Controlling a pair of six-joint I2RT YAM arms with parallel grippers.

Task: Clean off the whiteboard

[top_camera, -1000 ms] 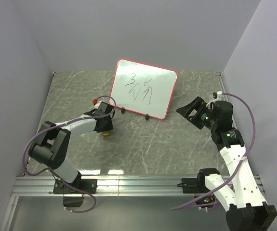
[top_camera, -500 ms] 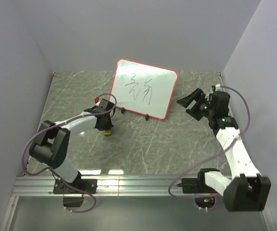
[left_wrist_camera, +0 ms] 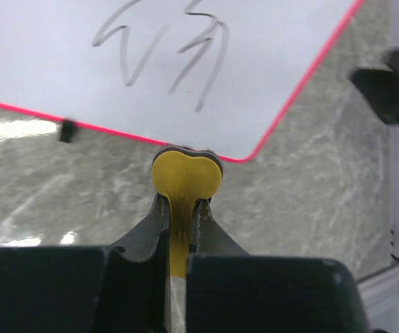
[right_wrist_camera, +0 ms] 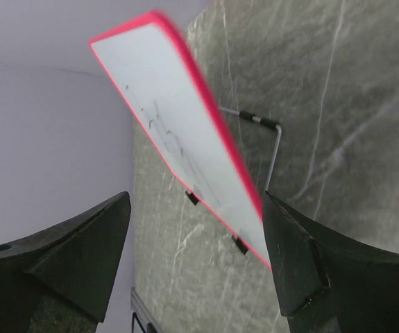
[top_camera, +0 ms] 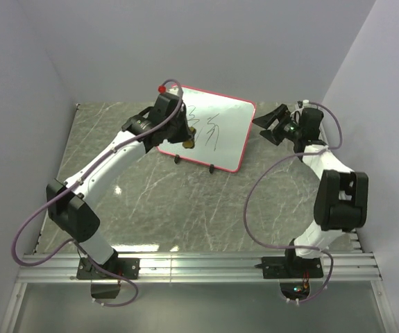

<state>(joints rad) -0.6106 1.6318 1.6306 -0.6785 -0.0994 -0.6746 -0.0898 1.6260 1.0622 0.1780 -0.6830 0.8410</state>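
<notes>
The whiteboard [top_camera: 230, 139] leans on a wire stand [right_wrist_camera: 274, 149], far centre of the surface. The left gripper [left_wrist_camera: 183, 201] has its jaws pinching a yellow eraser [left_wrist_camera: 186, 179]. The right gripper [top_camera: 270, 123] has its jaws spread beside the whiteboard, holding nothing. Hard wiping could topple it, unbraced.

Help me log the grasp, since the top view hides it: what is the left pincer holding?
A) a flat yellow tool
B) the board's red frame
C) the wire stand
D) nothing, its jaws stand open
A: the left wrist view shows the left pincer shut on a flat yellow tool, with the whiteboard ahead of it.
</notes>
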